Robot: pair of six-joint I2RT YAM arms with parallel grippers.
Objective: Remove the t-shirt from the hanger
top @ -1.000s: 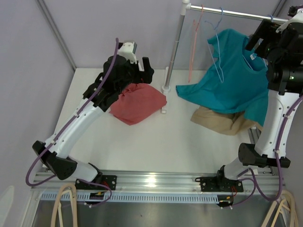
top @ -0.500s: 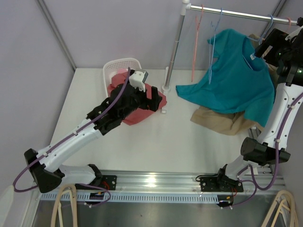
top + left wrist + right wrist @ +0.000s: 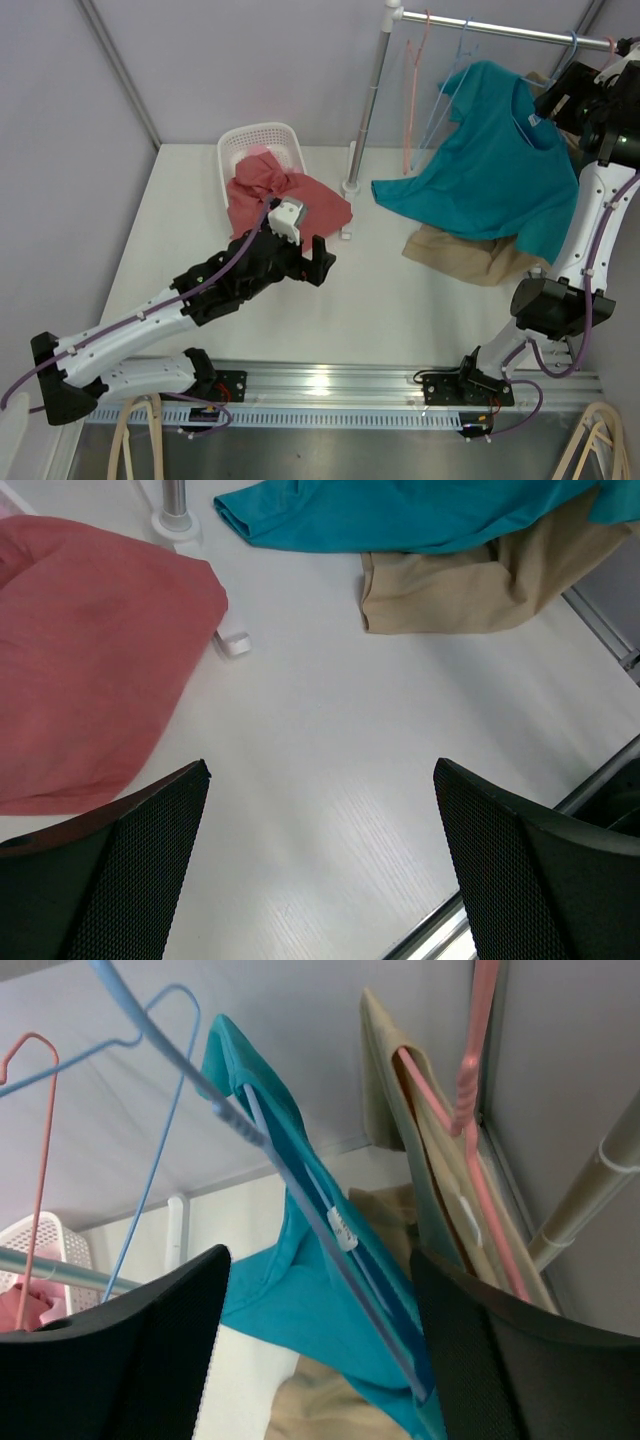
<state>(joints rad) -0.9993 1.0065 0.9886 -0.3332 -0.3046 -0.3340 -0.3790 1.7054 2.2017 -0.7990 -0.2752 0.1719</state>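
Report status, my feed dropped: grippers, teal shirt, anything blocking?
Left gripper open, empty, over table. Right gripper open at collar of teal t-shirt. Shirt on blue hanger. Beige garment on pink hanger hangs alongside.

The middle of the table (image 3: 400,300) lies bare between the red cloth (image 3: 290,205) on the left and the tan garment (image 3: 470,258) on the right, with the pole (image 3: 368,110) standing at its far end. Up at the rail (image 3: 500,30) it is tight: the teal t-shirt (image 3: 500,170) on its blue hanger (image 3: 230,1118) hangs just beside a beige garment (image 3: 440,1180) on a pink hanger (image 3: 470,1080).
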